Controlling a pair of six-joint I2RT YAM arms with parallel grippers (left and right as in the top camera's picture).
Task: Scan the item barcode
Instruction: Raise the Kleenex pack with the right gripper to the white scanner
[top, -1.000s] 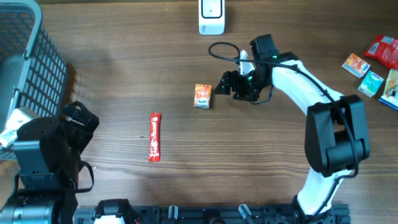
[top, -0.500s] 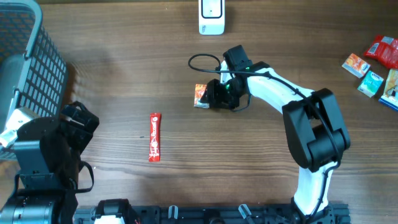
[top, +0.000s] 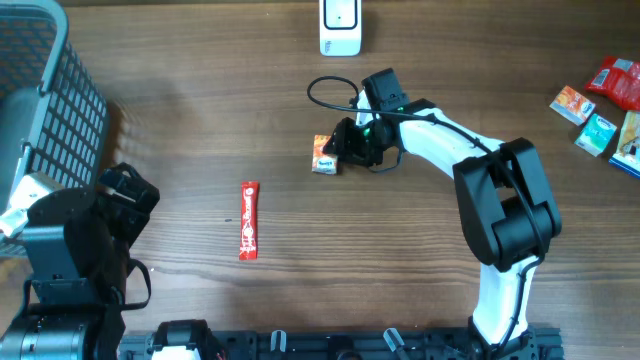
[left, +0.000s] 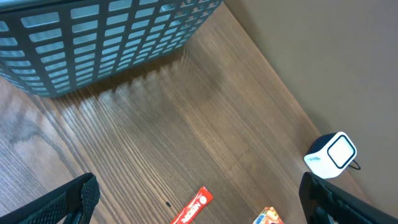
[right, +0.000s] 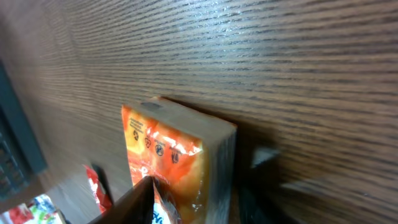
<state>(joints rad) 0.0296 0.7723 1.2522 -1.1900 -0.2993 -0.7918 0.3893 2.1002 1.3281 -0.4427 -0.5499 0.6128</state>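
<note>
I have the right claw (top: 337, 149) down at the small orange carton (top: 324, 156), reaching it from the carton's 2 o'clock side in the overhead view. On the right wrist camera one dark finger (right: 133, 202) overlaps the carton's printed face low on the left. A second dark shape sits just beside its plain side on the right. The jaws flank the carton closely and are partly closed, but I cannot tell whether they are actually clamping it.

The left claw (left: 198, 186) is released, with its black fingers spread wide at the bottom corners of its own view.

The carton is a little rectangular cardboard box. It has a glossy orange front with small dark icons near the top and a duller tan side panel. It rests on the wood-grain table (top: 200, 120), near the centre.

The white rounded scanner (top: 340, 28) stands at 12 o'clock from the carton, well apart. A flat red stick packet (top: 248, 220) lies at 8 o'clock from the carton. The grey slatted plastic basket (top: 45, 90) occupies the table's 10 o'clock corner, and a cluster of bright foil snack packets (top: 600, 105) lies at the 2 o'clock edge.
</note>
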